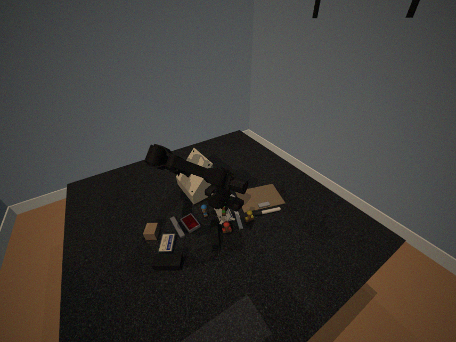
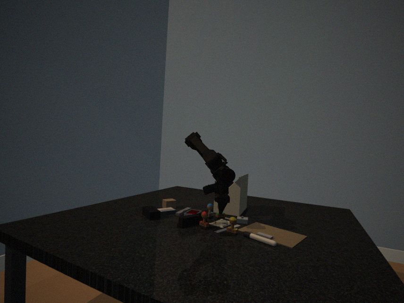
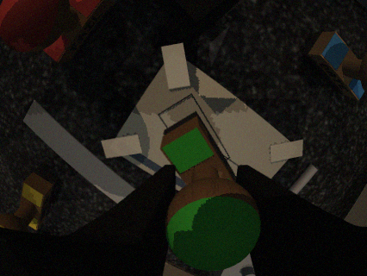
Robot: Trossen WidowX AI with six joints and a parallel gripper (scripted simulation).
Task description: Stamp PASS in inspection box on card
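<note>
My gripper [image 1: 224,206] [image 2: 221,212] [image 3: 207,172] is shut on the green stamp [image 2: 220,215] [image 3: 215,233], its fingers either side of the neck below the green knob. The stamp is over the pale card [image 2: 220,223] [image 3: 245,129]. In the wrist view its base covers the lower part of the inspection box [image 3: 176,104], whose outline shows past the base's far end and right side. The base hides any print beneath it; I cannot tell whether it touches the card. The red ink pad [image 1: 190,222] [image 2: 193,212] lies open to one side.
A red stamp [image 1: 226,227] [image 3: 30,21], a yellow stamp [image 1: 249,216] [image 3: 36,194] and a blue stamp [image 1: 204,210] [image 3: 336,52] stand around the card. A black block [image 1: 215,235], a marker [image 1: 271,210], a brown board [image 1: 265,195] and a large pale housing [image 1: 198,193] are nearby.
</note>
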